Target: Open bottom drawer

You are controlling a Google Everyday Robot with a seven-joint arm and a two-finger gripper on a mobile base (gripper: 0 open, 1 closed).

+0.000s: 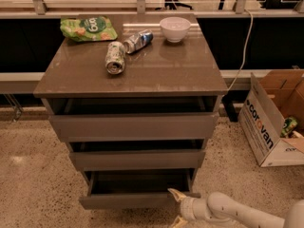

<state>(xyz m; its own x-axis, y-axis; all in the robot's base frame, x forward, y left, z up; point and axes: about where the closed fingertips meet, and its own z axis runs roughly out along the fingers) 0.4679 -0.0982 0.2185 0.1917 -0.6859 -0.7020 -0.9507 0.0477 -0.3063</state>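
We see the bottom drawer (pixel 133 201) at the foot of the grey-brown cabinet (pixel 156 77), the lowest and narrowest of three plain, handleless fronts. It stands out from the cabinet body far enough that its dark inside shows behind the front panel. The middle drawer (pixel 137 159) and the top drawer (pixel 135 126) above it also stand out a little, each with a dark gap along its upper edge. The gripper (pixel 172 207) is at the right end of the bottom drawer's front, low in the view, and reaches in from the right on the white arm (pixel 237 213). Its two pale fingers are spread apart, one with its tip at the upper edge of the drawer front and the other lower down near the floor (pixel 33 175), so we read the pincer as open. We cannot tell whether the upper finger presses on the panel, and we see nothing clamped between the two. On the cabinet top a green snack bag (pixel 88 28) lies at the back left. A can (pixel 115 57) lies on its side near the middle, and a second can (pixel 138 41) lies tilted just behind it. A white bowl (pixel 175 28) stands upright at the back right. To the right of the cabinet, well apart from it, an open cardboard box (pixel 263 127) sits on the speckled floor, and a pale cable (pixel 244 46) hangs down behind
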